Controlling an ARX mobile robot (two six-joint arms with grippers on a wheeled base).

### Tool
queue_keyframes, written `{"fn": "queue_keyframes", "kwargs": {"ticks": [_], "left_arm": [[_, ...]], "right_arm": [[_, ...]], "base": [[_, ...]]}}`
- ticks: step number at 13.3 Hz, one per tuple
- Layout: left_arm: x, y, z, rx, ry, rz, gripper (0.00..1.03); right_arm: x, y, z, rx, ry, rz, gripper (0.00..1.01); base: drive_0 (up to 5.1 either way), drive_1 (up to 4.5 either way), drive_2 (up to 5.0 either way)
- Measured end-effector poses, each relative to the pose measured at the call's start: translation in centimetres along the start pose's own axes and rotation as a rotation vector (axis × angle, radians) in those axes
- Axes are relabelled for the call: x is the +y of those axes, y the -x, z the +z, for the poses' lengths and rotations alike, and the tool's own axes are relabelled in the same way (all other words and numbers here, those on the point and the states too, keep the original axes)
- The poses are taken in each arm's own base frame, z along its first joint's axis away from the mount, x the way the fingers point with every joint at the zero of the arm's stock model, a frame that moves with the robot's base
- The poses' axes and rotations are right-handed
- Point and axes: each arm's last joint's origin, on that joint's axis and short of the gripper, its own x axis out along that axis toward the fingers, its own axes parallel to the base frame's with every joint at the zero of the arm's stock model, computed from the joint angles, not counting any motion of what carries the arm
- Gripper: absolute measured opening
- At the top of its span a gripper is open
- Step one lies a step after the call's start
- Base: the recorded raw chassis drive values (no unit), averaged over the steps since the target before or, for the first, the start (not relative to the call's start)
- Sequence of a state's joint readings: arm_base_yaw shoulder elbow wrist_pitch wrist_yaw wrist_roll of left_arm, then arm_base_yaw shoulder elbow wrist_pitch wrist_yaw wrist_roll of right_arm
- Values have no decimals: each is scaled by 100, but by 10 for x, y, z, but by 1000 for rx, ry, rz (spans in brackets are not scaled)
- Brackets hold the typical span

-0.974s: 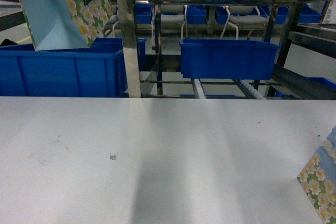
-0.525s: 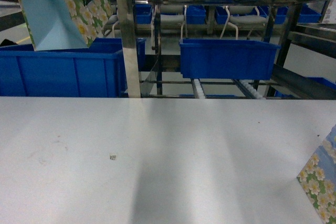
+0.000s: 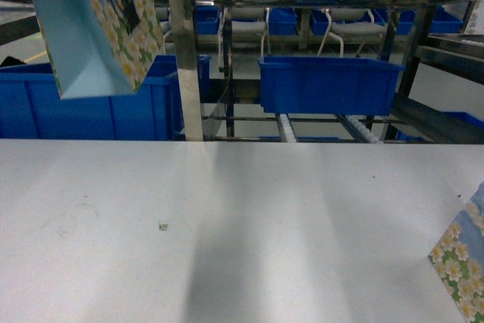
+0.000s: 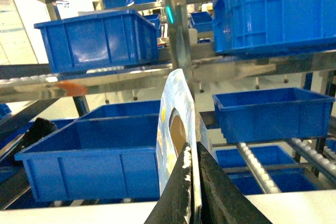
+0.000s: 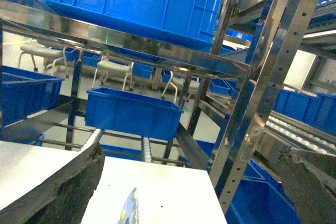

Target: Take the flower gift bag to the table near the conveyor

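Observation:
The flower gift bag (image 3: 98,28), light blue with white daisies, hangs in the air at the top left of the head view. It is above the far left edge of the white table (image 3: 242,225) and in front of a blue bin. My left gripper (image 4: 192,150) is shut on the bag's top edge (image 4: 176,114), beside the handle hole; the gripper is out of the head view. My right gripper (image 5: 191,150) is open and holds nothing, above the table's right end. The conveyor (image 3: 355,130), a steel rack with white rollers, stands just behind the table.
A second flowered bag (image 3: 461,270) stands at the table's near right edge, its top edge (image 5: 130,211) showing below my right gripper. Blue bins (image 3: 329,85) sit on the rack's tiers, one large bin (image 3: 91,107) at left. A steel post (image 3: 185,51) rises behind the table.
The held bag has come down and shifted slightly right in the head view. The second bag and the table look unchanged.

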State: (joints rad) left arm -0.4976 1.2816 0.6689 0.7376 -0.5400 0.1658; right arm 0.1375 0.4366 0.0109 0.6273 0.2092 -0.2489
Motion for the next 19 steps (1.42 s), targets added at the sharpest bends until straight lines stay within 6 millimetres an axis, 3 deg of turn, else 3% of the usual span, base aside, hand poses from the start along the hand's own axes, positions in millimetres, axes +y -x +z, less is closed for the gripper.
{"fn": "queue_keyframes", "kwargs": {"ticks": [2,8,15,19], "left_arm": [[-7,-3,-31,54,-16,40,2],[-31,-15,-92,98,78,77,2],[-56,-5,-168,198,140,121,2],[-69,-3,-193,249,127,124,2]], "right_arm": [[0,0,0,2,0,1,98],[0,0,0,2,0,1,98],[0,0,0,2,0,1,98],[0,0,0,2,0,1,98]], "base": [[0,0,0],[0,0,0],[0,0,0],[0,0,0]]}}
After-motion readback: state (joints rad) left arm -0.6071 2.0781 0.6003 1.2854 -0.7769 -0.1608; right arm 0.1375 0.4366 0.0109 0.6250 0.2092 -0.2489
